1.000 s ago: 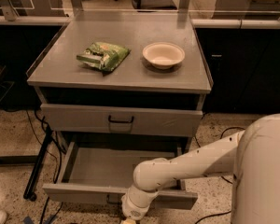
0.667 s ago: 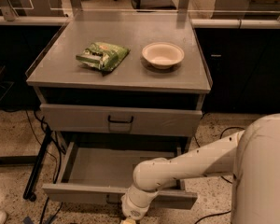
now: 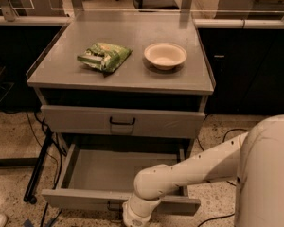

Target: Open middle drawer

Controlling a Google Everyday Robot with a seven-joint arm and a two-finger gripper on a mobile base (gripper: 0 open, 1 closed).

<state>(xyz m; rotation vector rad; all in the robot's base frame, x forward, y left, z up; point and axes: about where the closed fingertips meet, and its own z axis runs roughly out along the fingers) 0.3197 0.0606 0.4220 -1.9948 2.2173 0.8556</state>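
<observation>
Middle drawer (image 3: 118, 173) sits directly below the closed upper drawer (image 3: 123, 121) and projects well forward of it, with the tray interior exposed. The gripper (image 3: 132, 217) is below and forward of the upper drawer, at the centre of the middle drawer's front panel. Whether it is clamped or released cannot be determined. Judged step: end of the pull. Next move: verify extension, then back clear of the panel.

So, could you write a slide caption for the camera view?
Middle drawer standing open, the tool low at its front edge; bowl and snack bag on the cabinet top.
</observation>
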